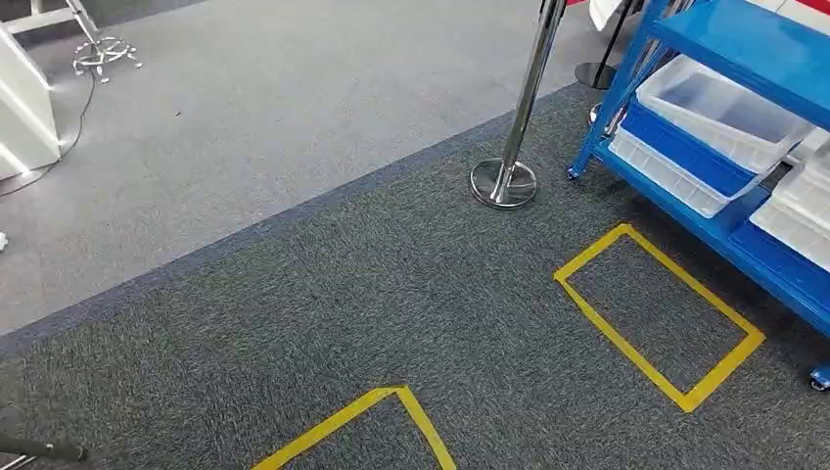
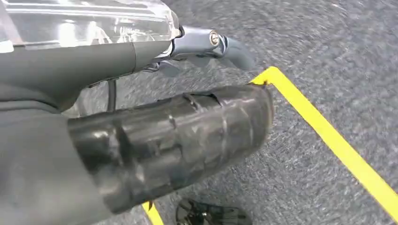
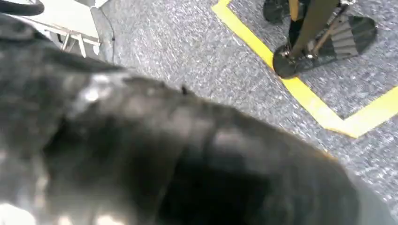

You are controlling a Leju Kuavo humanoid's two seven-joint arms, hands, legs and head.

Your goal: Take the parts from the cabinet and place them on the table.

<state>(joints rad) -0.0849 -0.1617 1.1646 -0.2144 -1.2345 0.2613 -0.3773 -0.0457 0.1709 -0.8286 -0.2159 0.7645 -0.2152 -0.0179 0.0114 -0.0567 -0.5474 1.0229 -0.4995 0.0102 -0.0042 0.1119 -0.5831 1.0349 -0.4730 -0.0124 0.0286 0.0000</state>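
The blue cabinet point(image 1: 754, 44) stands at the right edge of the head view, with white bins point(image 1: 719, 108) on its lower shelves; I can make out no parts in them. My left hand point(image 2: 155, 117) hangs over the grey carpet. Carpet shows in the gap between its thick dark thumb and its grey fingers point(image 2: 227, 47), and nothing is held there. A glossy clear surface point(image 2: 89, 21) lies along the hand's far side. My right hand point(image 3: 164, 154) is a dark blurred mass close to the lens, and how its fingers lie is hidden.
A chrome barrier post point(image 1: 504, 181) stands on the carpet left of the cabinet. Two yellow tape rectangles point(image 1: 658, 313) point(image 1: 391, 416) mark the dark carpet. White furniture point(image 1: 24, 108) and a chair base point(image 1: 103, 54) stand far left on lighter carpet.
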